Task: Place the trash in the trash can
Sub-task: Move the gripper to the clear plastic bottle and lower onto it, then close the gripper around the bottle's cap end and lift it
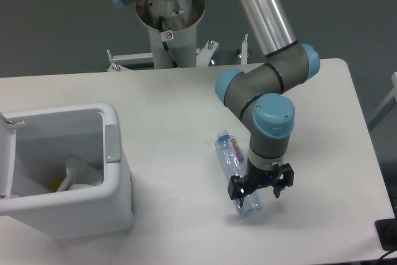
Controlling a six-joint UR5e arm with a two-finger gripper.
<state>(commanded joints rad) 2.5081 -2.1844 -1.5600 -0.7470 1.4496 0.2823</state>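
The bottle (234, 169) lay on its side on the table (173, 97), well to the right of the trash can (115, 172), its lower end under the gripper (260, 187), which hung straight down over it with fingers spread to either side and not yet closed, probably so it could pinch the bottle across its narrow width. The can stood with its lid (6, 153) swung open, and something pale, maybe the wrapper (77, 175), sat inside.
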